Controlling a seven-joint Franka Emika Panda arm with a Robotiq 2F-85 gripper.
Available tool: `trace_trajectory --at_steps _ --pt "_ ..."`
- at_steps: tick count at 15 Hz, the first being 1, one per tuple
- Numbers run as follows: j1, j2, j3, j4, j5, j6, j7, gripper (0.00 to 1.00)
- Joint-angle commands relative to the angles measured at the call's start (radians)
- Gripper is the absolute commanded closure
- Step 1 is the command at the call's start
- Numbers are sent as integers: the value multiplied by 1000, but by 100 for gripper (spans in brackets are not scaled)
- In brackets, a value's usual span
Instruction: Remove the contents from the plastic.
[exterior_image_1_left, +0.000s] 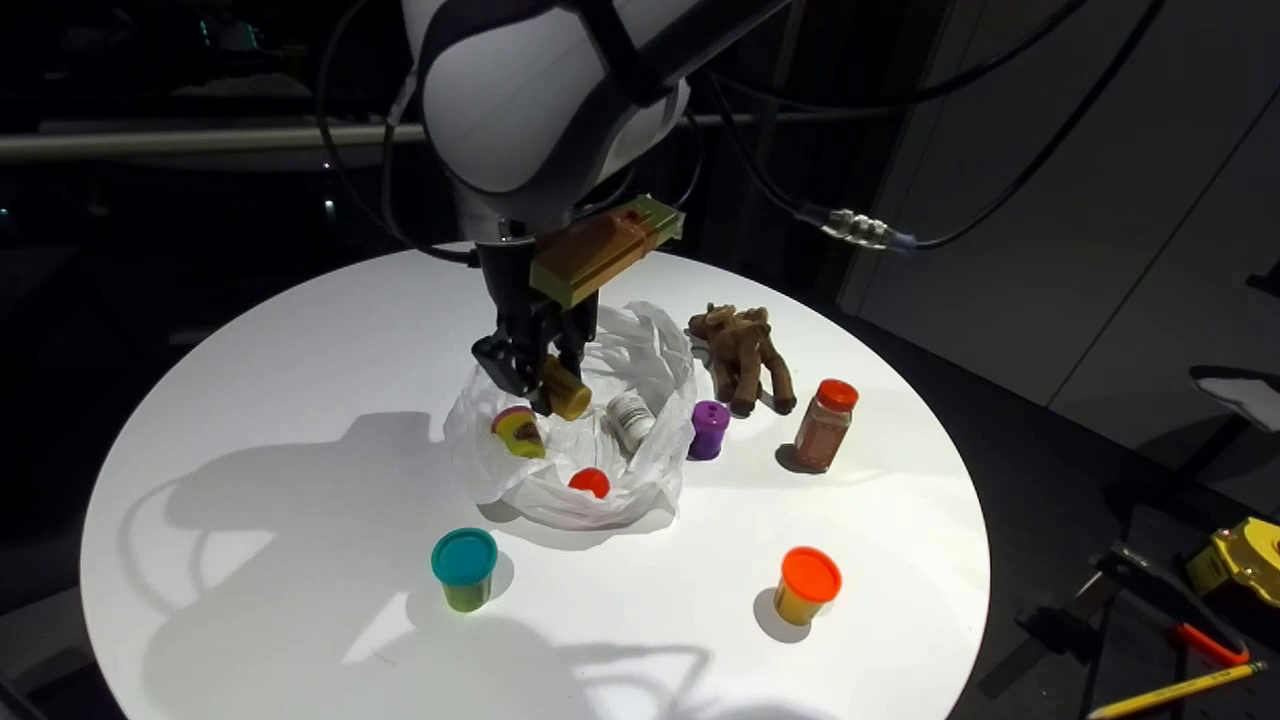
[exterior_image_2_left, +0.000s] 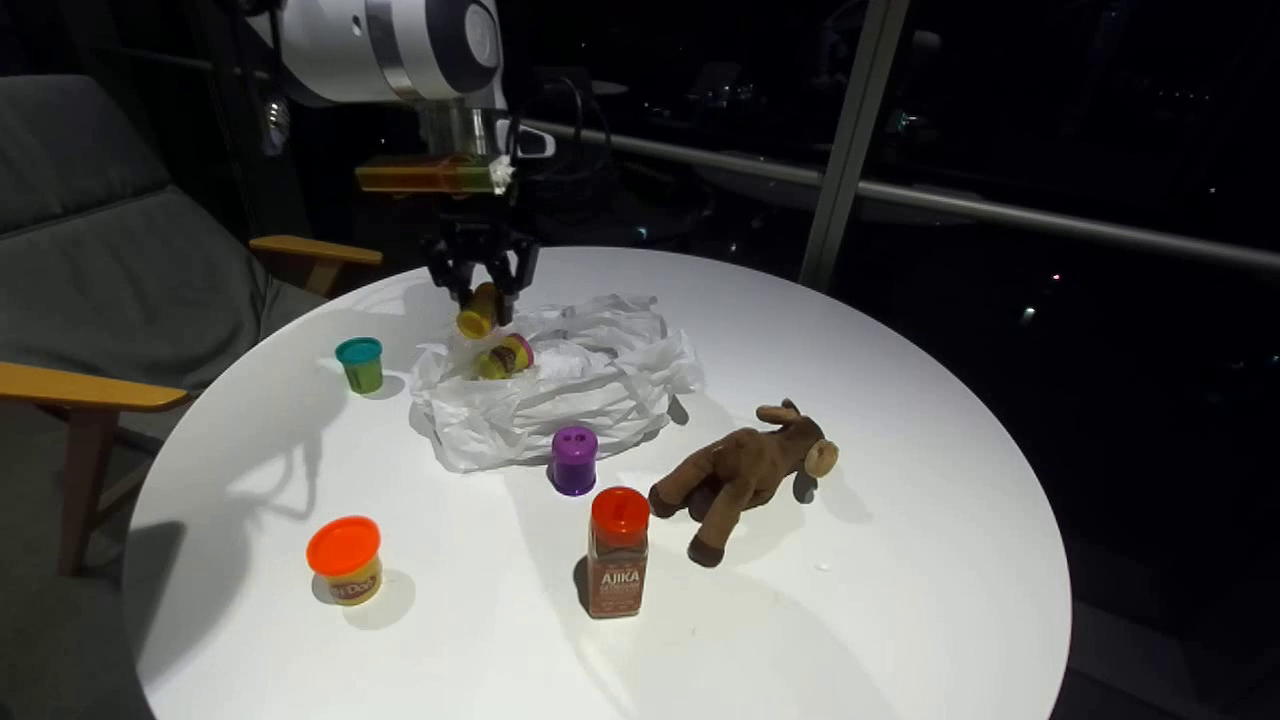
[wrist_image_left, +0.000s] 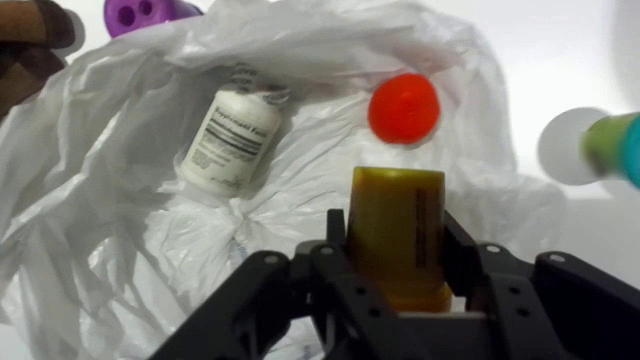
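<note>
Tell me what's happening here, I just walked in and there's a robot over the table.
A white-and-black robot arm appears to be emptying a crumpled white plastic bag: its black gripper holds a yellow cylindrical tub over the bag. Inside lie a white supplement bottle, a round red item and another yellow tub with a pink lid, so the job isn't done. A green tub with a teal lid stands outside on the round white table.

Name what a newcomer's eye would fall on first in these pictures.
The black robotic hand probably stands out, gripping a yellow cylindrical tub above the crumpled white plastic bag on the round white table. Next might come the brown, long-legged toy animal lying near the bag.
</note>
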Motion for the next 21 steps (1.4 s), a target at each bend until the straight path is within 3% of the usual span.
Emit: trace_trajectory --at_steps 1,5,7,16,17,21 --pt "48 -154 34 -241 -3 68 46 79" --pt "75 -206 69 -402 18 161 113 79" --pt "66 -198 95 -439 40 170 80 79" --pt "29 -162 138 -486 123 248 -13 79" --pt "26 -161 142 -487 129 250 -23 38" --pt "32 -163 131 -490 127 283 -12 6"
